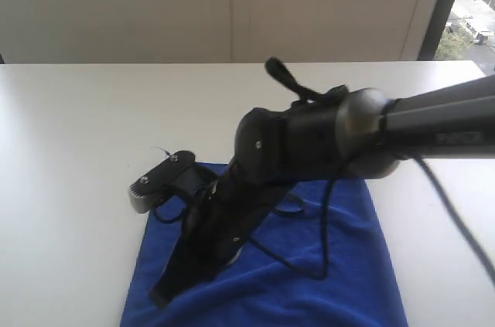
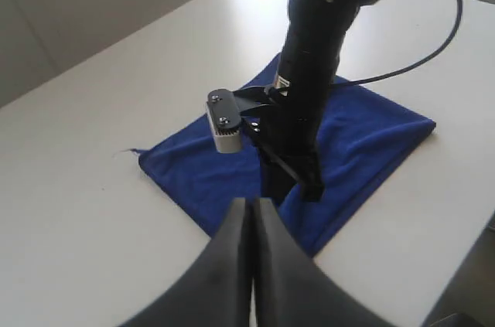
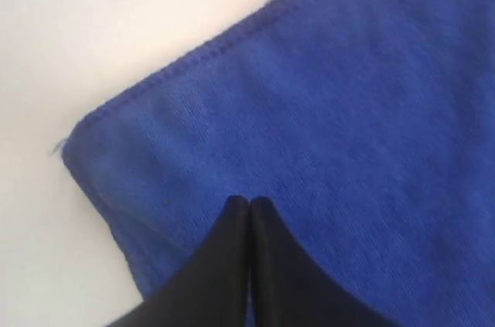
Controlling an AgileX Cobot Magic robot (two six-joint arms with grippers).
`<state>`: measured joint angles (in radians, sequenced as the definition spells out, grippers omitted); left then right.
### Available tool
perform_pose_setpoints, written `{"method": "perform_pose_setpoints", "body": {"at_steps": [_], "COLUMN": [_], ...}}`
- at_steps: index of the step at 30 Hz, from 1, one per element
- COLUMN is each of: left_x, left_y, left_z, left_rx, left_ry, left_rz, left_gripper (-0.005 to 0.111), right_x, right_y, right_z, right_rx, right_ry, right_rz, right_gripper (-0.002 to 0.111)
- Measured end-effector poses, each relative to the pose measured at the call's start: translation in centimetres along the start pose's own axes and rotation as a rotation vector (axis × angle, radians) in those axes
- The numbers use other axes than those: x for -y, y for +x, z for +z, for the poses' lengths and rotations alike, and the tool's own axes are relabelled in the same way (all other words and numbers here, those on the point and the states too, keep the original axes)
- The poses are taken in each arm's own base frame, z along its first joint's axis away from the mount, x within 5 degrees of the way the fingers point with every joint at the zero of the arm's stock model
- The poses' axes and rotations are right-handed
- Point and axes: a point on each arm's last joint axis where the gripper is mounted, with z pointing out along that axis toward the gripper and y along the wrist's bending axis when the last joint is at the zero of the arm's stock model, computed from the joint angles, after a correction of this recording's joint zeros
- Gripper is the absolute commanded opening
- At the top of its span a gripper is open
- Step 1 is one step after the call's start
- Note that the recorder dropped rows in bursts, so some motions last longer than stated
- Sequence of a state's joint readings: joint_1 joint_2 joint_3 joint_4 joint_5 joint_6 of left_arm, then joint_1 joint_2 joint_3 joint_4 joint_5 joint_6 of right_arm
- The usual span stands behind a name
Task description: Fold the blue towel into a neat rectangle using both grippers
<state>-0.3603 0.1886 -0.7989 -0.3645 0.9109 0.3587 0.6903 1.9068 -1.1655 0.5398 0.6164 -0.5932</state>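
blue towel [image 1: 332, 265]: soft, floppy, light | grab: its 7 o'clock corner | right pincer [image 3: 249, 202]: closed, holding the towel | left pincer [image 2: 251, 203]: closed, empty

The soft, fuzzy microfibre towel [image 1: 340, 265] is a deep royal blue, plain and unpatterned, its hem stitched in the same blue. The smooth tabletop [image 1: 77, 126] is plain white. The right arm [image 1: 309, 137], its looping cable [image 1: 326, 226], the left gripper [image 2: 249, 203] and the right gripper [image 3: 249, 202] are matt black. The small wrist camera block [image 1: 143, 192] is silver-grey. The wall [image 1: 116, 2] is plain cream.
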Motion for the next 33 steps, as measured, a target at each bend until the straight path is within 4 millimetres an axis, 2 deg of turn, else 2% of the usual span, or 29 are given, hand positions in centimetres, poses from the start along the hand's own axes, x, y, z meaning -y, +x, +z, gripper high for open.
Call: {"method": "perform_pose_setpoints", "body": {"at_steps": [4, 8, 14, 16, 20, 24, 26, 33], "left_x": [0.6, 0.7, 0.5, 0.4, 0.2, 0.2, 0.1, 0.0], "left_y": [2.9, 4.9, 6.4, 6.7, 7.0, 7.0, 7.0, 7.0], "left_z": [0.7, 1.8, 3.3, 3.6, 4.2, 4.2, 4.2, 4.3], "left_rx": [-0.011, -0.042, -0.085, -0.088, -0.078, -0.074, -0.069, -0.058], "left_ry": [-0.001, 0.005, 0.012, 0.009, -0.004, -0.006, -0.01, -0.018], "left_rz": [-0.024, -0.043, -0.07, -0.077, -0.078, -0.066, -0.065, -0.066], "left_gripper": [0.0, 0.0, 0.0, 0.0, 0.0, 0.0, 0.0, 0.0], "right_x": [-0.2, 0.5, 1.4, 2.4, 8.8, 14.9, 15.7, 15.6], "right_y": [-1.2, -2.4, -4.2, -5.0, -6.2, -5.1, -4.6, -4.7], "right_z": [2.1, 4.1, 5.1, 5.3, 4.5, 2.5, 2.2, 1.4], "right_rx": [-0.022, -0.025, -0.022, -0.007, 0.088, 0.131, 0.111, 0.098], "right_ry": [-0.018, -0.018, 0.039, 0.075, 0.217, 0.302, 0.308, 0.321], "right_rz": [-0.015, -0.007, 0.009, 0.059, 0.258, 0.437, 0.432, 0.358], "right_gripper": [0.0, 0.0, 0.0, 0.0, 0.0, 0.0, 0.0, 0.0]}}
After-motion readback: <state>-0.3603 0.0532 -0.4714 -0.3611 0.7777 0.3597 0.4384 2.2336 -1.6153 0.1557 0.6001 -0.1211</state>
